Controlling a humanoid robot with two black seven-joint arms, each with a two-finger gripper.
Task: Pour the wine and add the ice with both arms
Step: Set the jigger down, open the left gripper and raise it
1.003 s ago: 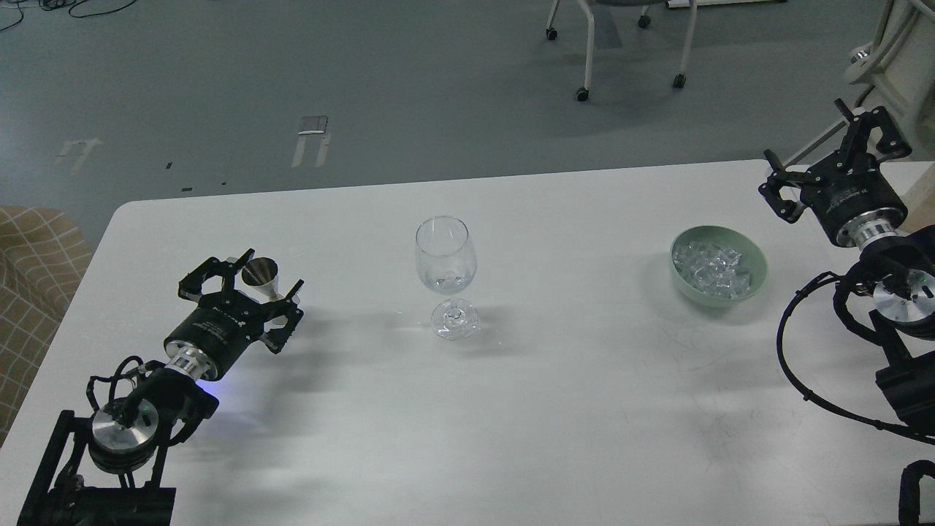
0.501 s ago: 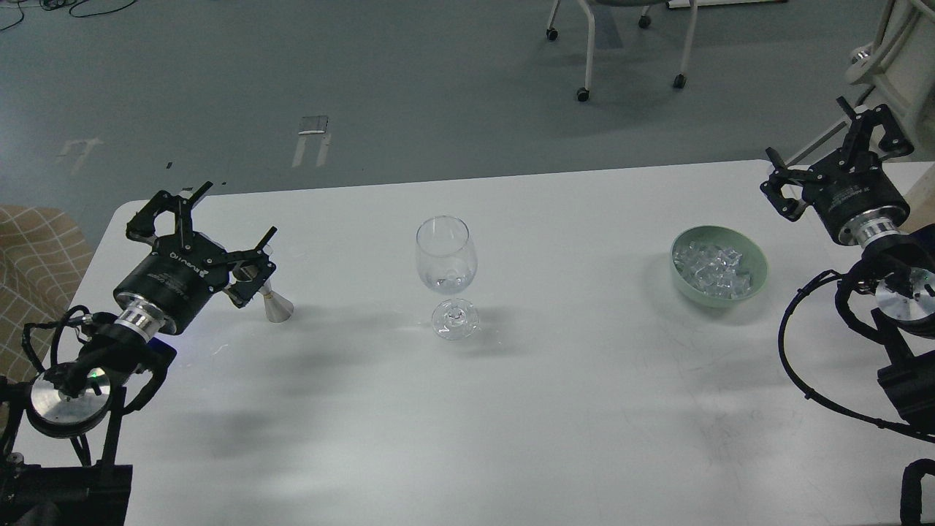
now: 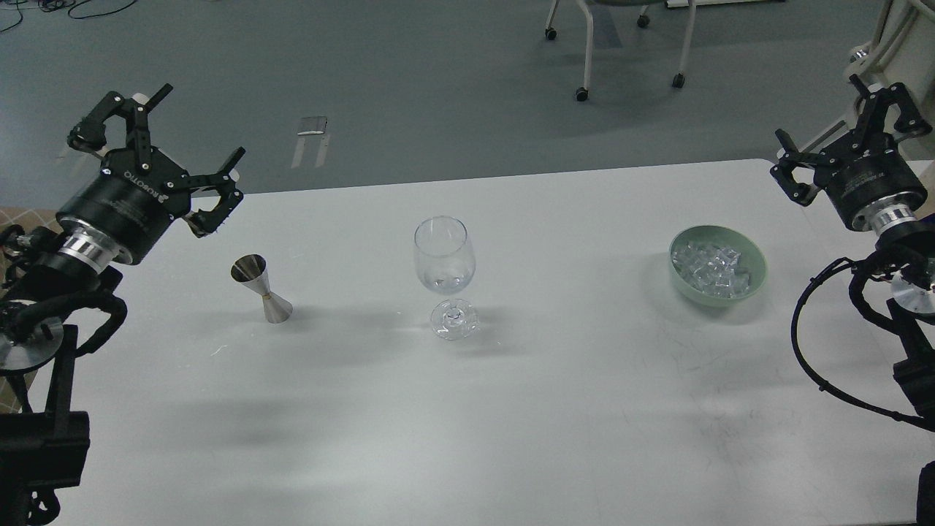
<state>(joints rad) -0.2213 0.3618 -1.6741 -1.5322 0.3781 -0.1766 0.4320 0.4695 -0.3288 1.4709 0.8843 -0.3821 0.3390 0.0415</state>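
Note:
A clear stemmed wine glass [image 3: 445, 281] stands upright in the middle of the white table [image 3: 511, 424]. A small steel jigger [image 3: 261, 288] stands to its left. A pale green bowl [image 3: 719, 272] at the right holds several clear ice cubes [image 3: 712, 269]. My left gripper [image 3: 182, 139] is open and empty, raised above the table's far left edge, up and left of the jigger. My right gripper [image 3: 840, 124] is open and empty, raised at the far right, beyond the bowl.
A chair on castors [image 3: 628, 44] stands on the grey floor behind the table. A checked cushion shows at the left edge [image 3: 7, 219]. Black cables [image 3: 825, 343] loop beside my right arm.
My left gripper has risen and drawn back to the left, away from the jigger, which now stands alone. My right gripper has lifted slightly. Glass and bowl have not moved.

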